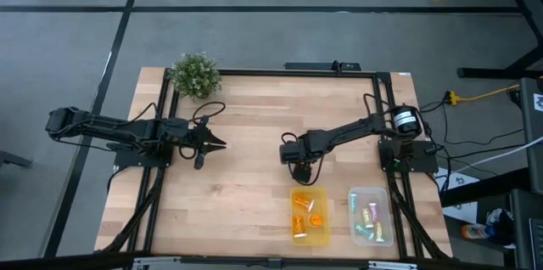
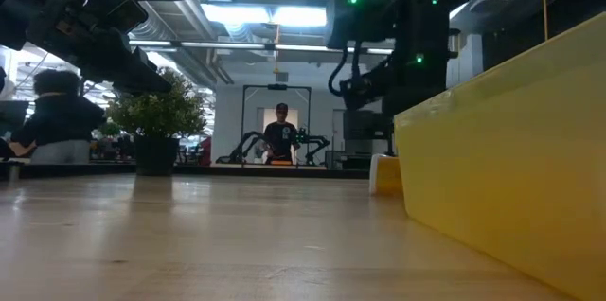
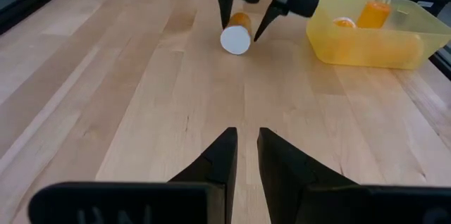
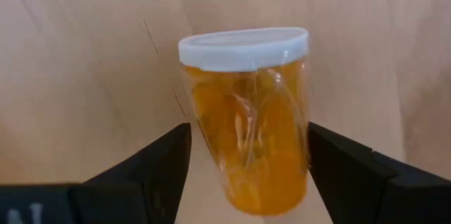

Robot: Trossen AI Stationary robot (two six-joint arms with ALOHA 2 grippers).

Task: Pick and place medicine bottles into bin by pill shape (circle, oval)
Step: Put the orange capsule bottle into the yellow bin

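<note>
The yellow bin [image 1: 310, 216] is sitting just beside the action. Right gripper [image 1: 299, 166] is hovering directly above the orange bottle [image 4: 246, 118], fingers spread either side; it's lying flat beside that bin, white cap pointing away. Left gripper [image 1: 214, 143] is waiting far off, pinched together. No readable label.

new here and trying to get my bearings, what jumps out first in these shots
The right gripper stands open around an orange medicine bottle with a white cap, lying on the table beside the yellow bin. That bin holds orange bottles; the clear bin beside it holds pale, colour-capped ones. The left gripper waits, shut, at the table's left.
</note>
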